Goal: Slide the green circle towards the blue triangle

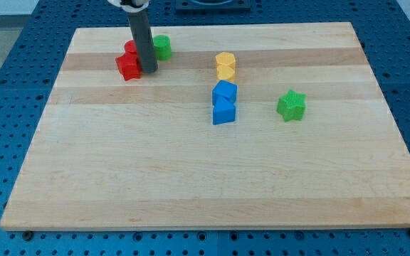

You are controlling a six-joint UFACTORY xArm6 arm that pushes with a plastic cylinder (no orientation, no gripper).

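The green circle (163,47) lies near the board's top left, partly hidden behind my dark rod. My tip (149,72) rests on the board just below and left of it, against the right side of a red block (127,66). Two blue blocks sit touching near the middle. The lower one (223,112) looks like the blue triangle, and the upper one (225,91) is blockier. Both are well to the right of and below the green circle.
A second red block (131,48) sits behind the rod, above the first. Two yellow blocks (225,65) lie together just above the blue pair. A green star (291,105) is to the right. The wooden board (205,178) rests on a blue perforated table.
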